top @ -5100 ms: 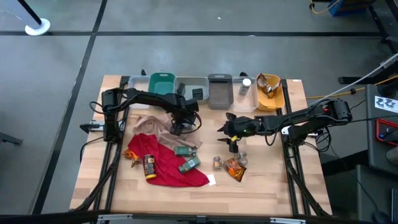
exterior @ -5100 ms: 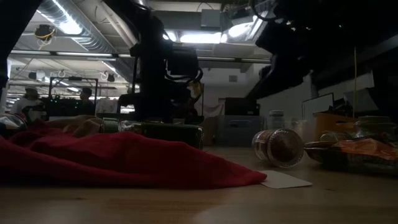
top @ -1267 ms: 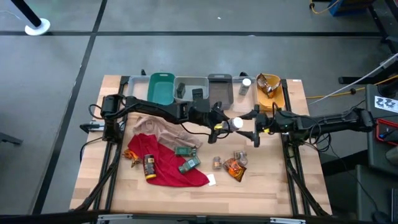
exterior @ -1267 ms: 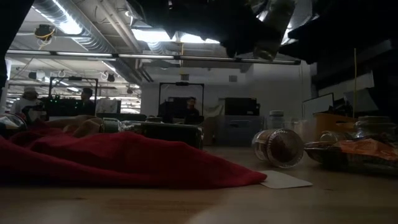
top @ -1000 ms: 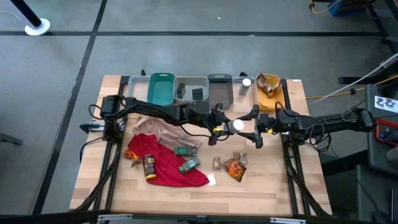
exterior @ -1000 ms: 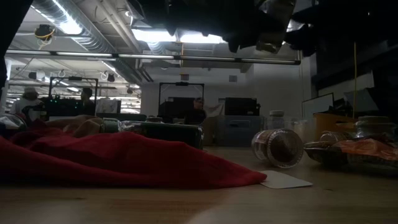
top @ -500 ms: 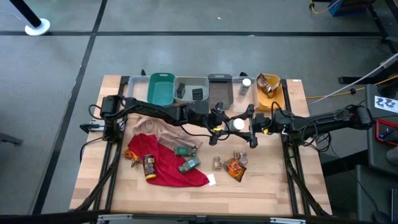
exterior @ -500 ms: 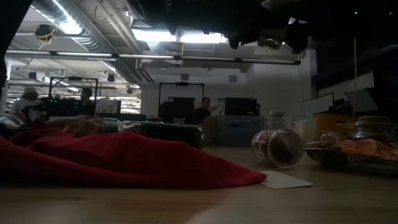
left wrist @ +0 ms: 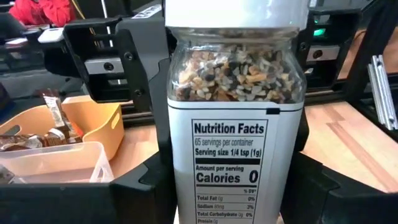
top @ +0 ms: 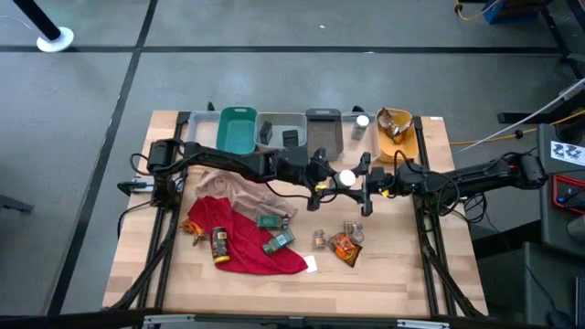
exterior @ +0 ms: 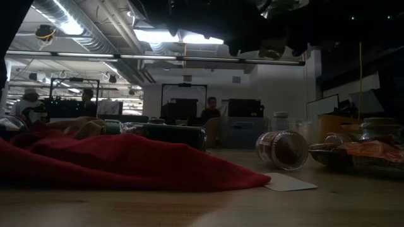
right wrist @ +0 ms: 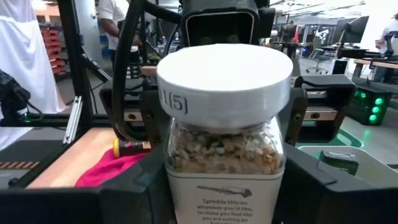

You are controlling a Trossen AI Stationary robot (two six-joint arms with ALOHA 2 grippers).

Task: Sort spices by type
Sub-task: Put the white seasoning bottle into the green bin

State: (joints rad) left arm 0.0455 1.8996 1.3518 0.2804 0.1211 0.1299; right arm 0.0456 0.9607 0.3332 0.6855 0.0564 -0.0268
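Since the earlier frame we had raised our right end effector (top: pixel 358 185), and its fingers sat partly open on either side of the white-capped jar (top: pixel 346 179), which our left end effector (top: pixel 331 179) also gripped, above the middle of the surface (top: pixel 393 274). We judged the sort barely underway: a few items sat in the bins (top: pixel 237 132), while the loose spices (top: pixel 345 245) on the surface and red cloth (top: pixel 247 245) remained.

Six bins (top: pixel 323 132) far side; two cloths (top: pixel 247 239) left; two arms; one white-capped jar (top: pixel 346 179) mid-air; two green boxes (top: pixel 278 241).
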